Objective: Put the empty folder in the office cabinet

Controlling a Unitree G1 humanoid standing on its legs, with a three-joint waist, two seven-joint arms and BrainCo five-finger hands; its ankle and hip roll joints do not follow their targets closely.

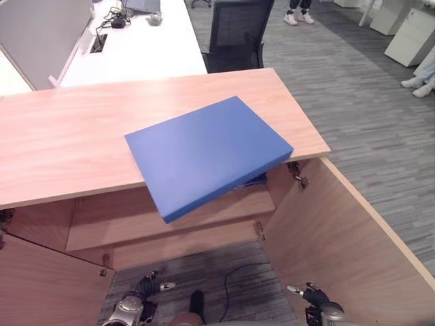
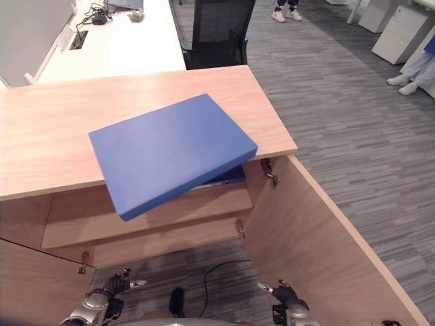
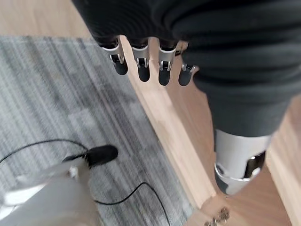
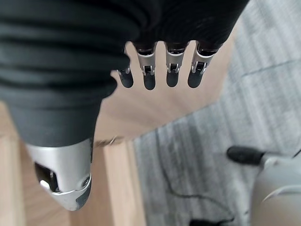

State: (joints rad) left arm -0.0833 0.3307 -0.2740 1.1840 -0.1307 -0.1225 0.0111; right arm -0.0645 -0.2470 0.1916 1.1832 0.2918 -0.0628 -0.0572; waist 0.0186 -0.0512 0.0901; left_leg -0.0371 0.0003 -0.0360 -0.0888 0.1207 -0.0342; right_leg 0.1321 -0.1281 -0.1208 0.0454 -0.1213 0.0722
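blue folder [image 1: 207, 153] flat on cabinet worktop [image 1: 75, 136], front corner overhanging the open cabinet [image 1: 177, 224] | left hand [image 3: 141, 59] low by floor, fingers straight, empty | right hand [image 4: 160, 66] same, well below folder

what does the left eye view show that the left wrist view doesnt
The left eye view alone shows the blue folder lying on the cabinet top, its near corner jutting past the front edge, the open right door, and the right hand hanging low. The left wrist view alone shows the left hand's fingers close up, straight and holding nothing. Both show the left hand and grey carpet.
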